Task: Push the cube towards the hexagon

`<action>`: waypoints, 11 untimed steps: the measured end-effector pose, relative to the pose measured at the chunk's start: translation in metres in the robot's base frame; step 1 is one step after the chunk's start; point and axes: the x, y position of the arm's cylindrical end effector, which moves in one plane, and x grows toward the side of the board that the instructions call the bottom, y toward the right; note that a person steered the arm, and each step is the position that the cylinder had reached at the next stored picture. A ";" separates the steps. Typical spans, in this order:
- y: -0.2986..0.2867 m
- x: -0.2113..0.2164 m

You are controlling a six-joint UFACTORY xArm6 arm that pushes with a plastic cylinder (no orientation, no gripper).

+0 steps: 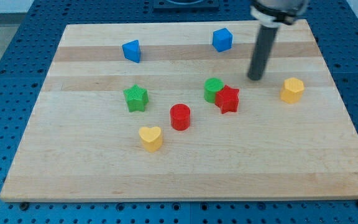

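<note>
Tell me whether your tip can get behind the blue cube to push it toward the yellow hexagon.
Probably yes. My tip stands below and right of the blue cube, with bare board between them. Nothing sits around the cube, so I could circle to its upper left side and push toward the yellow hexagon.

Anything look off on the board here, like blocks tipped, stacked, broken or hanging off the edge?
Nothing stands out. All blocks lie flat on the wooden board, none broken or over an edge. The only crowding: the red star touches the green round block. My tip stands clear, below-right of the blue cube, left of the yellow hexagon.
</note>
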 end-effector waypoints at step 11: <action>-0.009 -0.053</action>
